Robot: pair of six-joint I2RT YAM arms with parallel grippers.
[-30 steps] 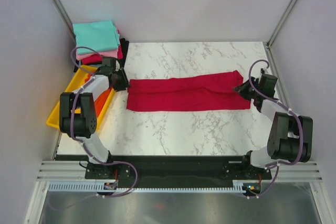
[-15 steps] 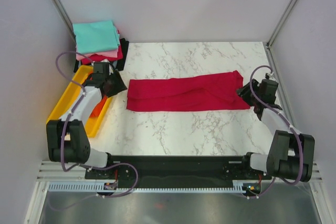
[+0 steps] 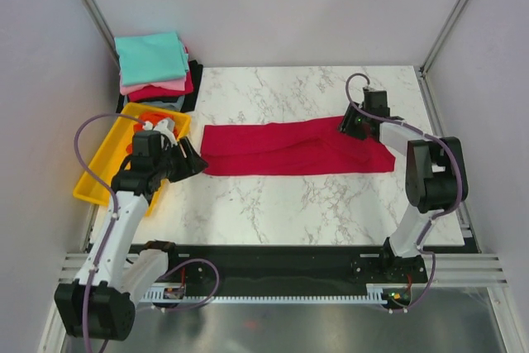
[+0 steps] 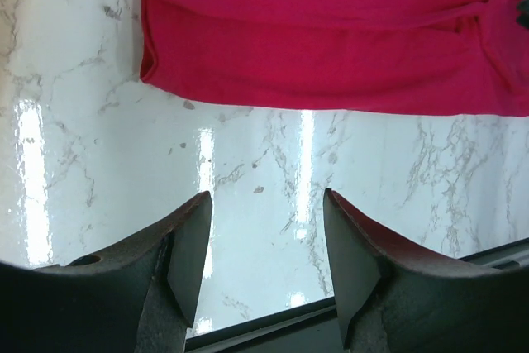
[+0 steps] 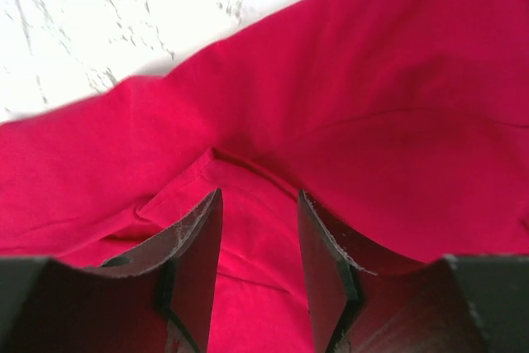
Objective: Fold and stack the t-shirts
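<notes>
Lying flat across the middle of the marble table (image 3: 273, 204), the crimson t-shirt (image 3: 297, 148) is seen folded into a long band, with layered creases near its right end. The right gripper (image 5: 259, 204) is placed over one of those creases, jaws spread and nothing pinched; whether the tips touch cloth cannot be told. The left gripper (image 4: 266, 200) is held just off the band's left end, over bare marble, jaws spread and empty.

Risks as judged:
- If only the top layer at the crease is caught, the band would likely be pulled open rather than folded over.
- If the two ends are not gripped alike, the cloth could be dragged askew and the corners left misaligned.
- A left closure made short of the edge would meet marble only.

The stack of folded t-shirts (image 3: 153, 59), teal on top, is kept at the back left corner. The yellow tray (image 3: 99, 167) holding the orange t-shirt (image 3: 145, 116) sits near the left gripper, so it could be snagged by a wide swing.
</notes>
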